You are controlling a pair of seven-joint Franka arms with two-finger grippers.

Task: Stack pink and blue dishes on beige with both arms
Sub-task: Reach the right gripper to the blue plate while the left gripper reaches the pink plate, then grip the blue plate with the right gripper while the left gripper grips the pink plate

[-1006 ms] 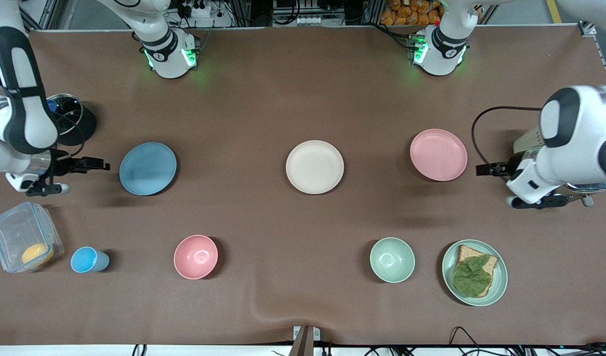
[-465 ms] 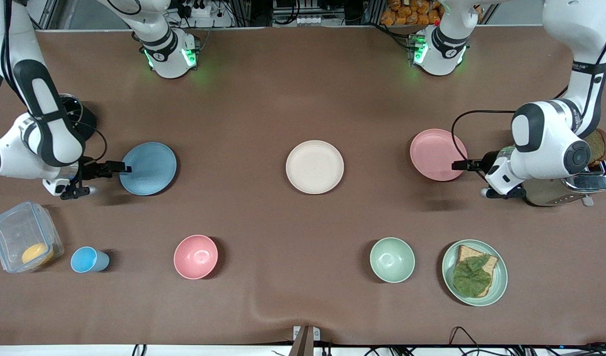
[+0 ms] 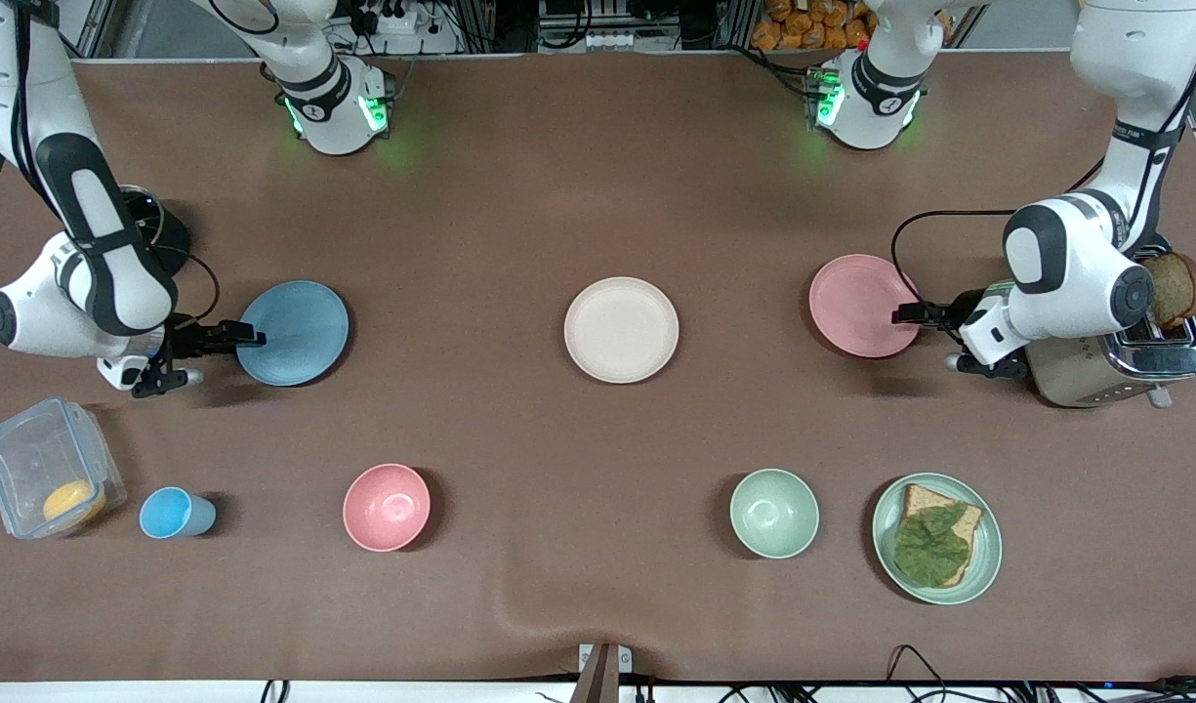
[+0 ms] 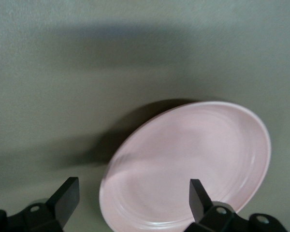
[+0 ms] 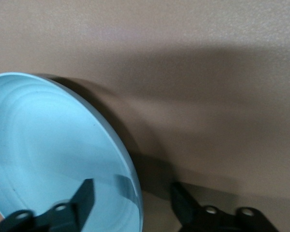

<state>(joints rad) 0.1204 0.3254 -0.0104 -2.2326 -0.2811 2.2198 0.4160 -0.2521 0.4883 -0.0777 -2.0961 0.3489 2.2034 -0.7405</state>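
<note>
The light blue plate (image 3: 292, 333) lies toward the right arm's end of the table, the pink plate (image 3: 864, 305) toward the left arm's end, and the beige plate (image 3: 621, 329) between them. My right gripper (image 3: 249, 339) is low at the blue plate's outer rim. In the right wrist view it (image 5: 133, 199) is open, with the blue plate's (image 5: 48, 145) edge between its fingers. My left gripper (image 3: 907, 313) is at the pink plate's outer rim. It (image 4: 133, 195) is open, one finger over the pink plate (image 4: 193, 159), the other over the table.
A toaster (image 3: 1115, 361) holding bread stands under the left arm. Nearer the camera lie a green plate (image 3: 988, 547) with a sandwich, a green bowl (image 3: 774, 513), a pink bowl (image 3: 387, 507), a blue cup (image 3: 173, 514) and a clear container (image 3: 51, 459).
Both grippers have moved inward along the table, from beside their plates to the plates' rims. The plates have not moved.
</note>
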